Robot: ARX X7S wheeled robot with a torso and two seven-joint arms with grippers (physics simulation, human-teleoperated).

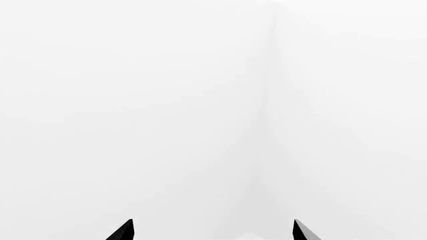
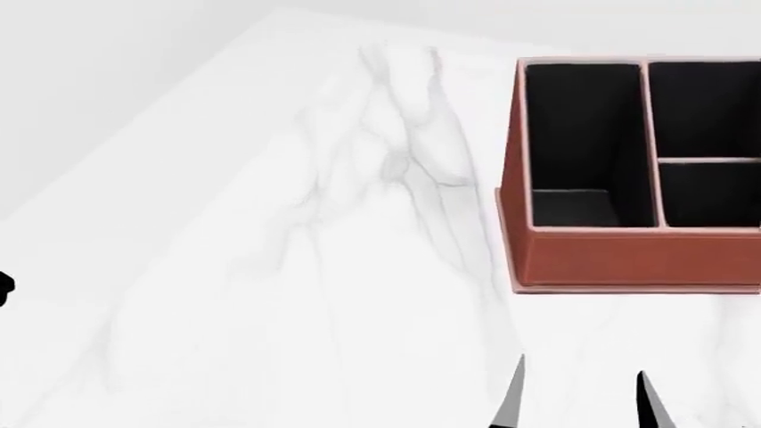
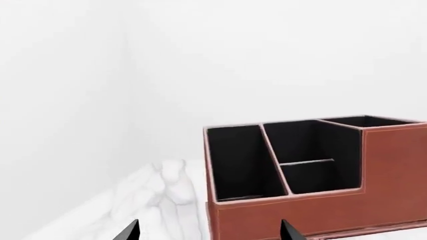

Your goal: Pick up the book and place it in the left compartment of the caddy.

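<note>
Reddish-brown caddy [image 2: 630, 259] runs off the head view's edge.

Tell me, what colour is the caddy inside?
Black inside the caddy; the right wrist view shows it best.

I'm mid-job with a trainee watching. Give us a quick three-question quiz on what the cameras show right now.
1. True or false: the small black book is visible in the head view.
2. The reddish-brown leather-look caddy has its long left compartment: A) empty, B) holding a book, C) covered by a lid.
3. Which tool's tips show in front of the caddy in the head view?
Key: 1 false; 2 A; 3 the right tool.
</note>
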